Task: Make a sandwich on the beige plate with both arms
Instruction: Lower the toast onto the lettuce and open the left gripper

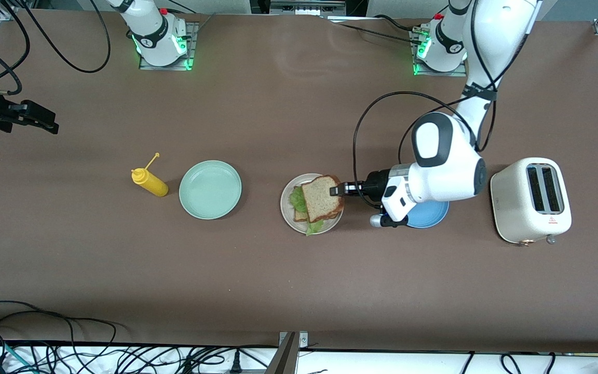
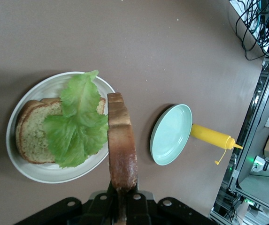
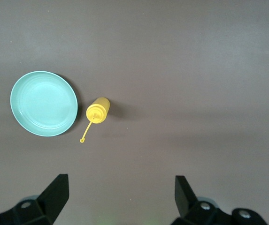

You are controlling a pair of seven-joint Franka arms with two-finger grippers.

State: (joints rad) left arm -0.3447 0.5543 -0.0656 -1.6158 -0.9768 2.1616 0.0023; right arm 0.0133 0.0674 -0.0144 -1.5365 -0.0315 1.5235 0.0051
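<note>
In the front view, the left gripper [image 1: 336, 189] sits just right of the frame's centre, clamped on the edge of a top slice of bread [image 1: 322, 198] that it holds tilted over the beige plate [image 1: 287, 209]; on that plate, slightly lower in the frame, lie a lower slice of bread [image 1: 301, 215] and a green lettuce leaf [image 1: 299, 199] that peeks out at the plate's edges. A blue plate [image 1: 430, 215] shows partly under the left arm's wrist, and a cream toaster [image 1: 531, 200] stands at the right of the frame. A mint-green plate [image 1: 210, 189] and a yellow squeeze bottle [image 1: 149, 181] lie left of centre, well apart from the sandwich. The right gripper [image 1: 44, 123] hangs at the far left edge of the frame, its arm waiting away from the plates. In the left wrist view, the gripper's dark fingers [image 2: 111, 199] at the bottom centre pinch the held slice [image 2: 121, 145] edge-on, the slice rising up the middle of the frame, while the beige plate [image 2: 45, 171] with lettuce [image 2: 78, 126] on bread [image 2: 28, 136] fills the left half; the mint-green plate [image 2: 171, 135] and bottle [image 2: 211, 137] lie to the right. In the right wrist view, the right gripper [image 3: 119, 194] stands spread wide and empty along the bottom edge, the mint-green plate [image 3: 43, 103] and bottle [image 3: 97, 110] in the upper left.
</note>
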